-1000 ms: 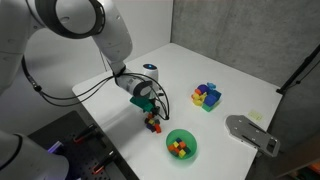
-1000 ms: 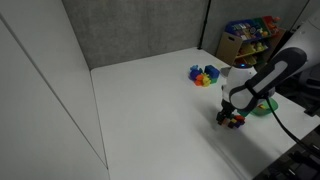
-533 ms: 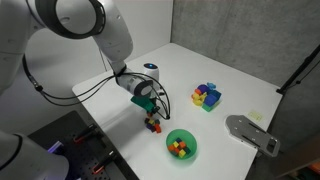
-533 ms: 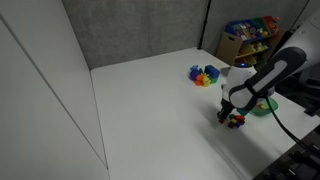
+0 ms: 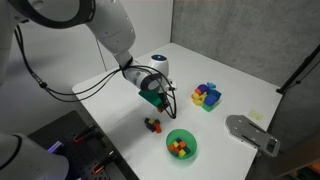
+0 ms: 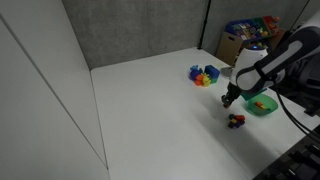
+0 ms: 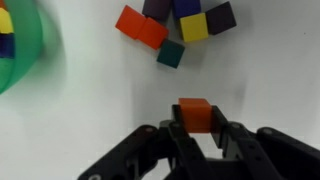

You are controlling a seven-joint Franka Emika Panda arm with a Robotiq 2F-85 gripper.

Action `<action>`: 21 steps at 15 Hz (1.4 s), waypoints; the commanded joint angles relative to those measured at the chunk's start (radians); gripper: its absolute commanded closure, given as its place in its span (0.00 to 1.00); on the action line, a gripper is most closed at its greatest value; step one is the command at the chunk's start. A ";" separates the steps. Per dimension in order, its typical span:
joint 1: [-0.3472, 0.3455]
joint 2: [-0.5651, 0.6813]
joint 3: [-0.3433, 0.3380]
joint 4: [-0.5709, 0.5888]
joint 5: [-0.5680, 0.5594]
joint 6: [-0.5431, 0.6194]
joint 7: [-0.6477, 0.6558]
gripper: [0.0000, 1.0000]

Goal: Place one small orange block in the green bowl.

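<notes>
In the wrist view my gripper (image 7: 195, 122) is shut on the small orange block (image 7: 195, 113), which sits between the two fingertips. In both exterior views the gripper (image 5: 159, 100) (image 6: 229, 100) hangs above the white table, lifted clear of a small pile of blocks (image 5: 152, 125) (image 6: 236, 121). The green bowl (image 5: 192, 150) (image 6: 270, 108) stands on the table beyond that pile with a few coloured blocks inside. Its green wall (image 7: 22, 55) shows blurred at the wrist view's left edge.
Loose red, yellow, purple and teal blocks (image 7: 170, 30) lie below the gripper. A cluster of blue, yellow and purple blocks (image 5: 207, 96) (image 6: 205, 75) stands farther back. A grey metal fixture (image 5: 250, 132) lies near the table's corner. A shelf of toys (image 6: 250, 35) stands behind.
The jaws have shut on the orange block at the pile. The gripper has then risen with it, away from the remaining blocks.
</notes>
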 commanded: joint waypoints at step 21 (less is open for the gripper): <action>-0.079 -0.578 -0.103 -0.265 0.064 -0.457 0.170 0.00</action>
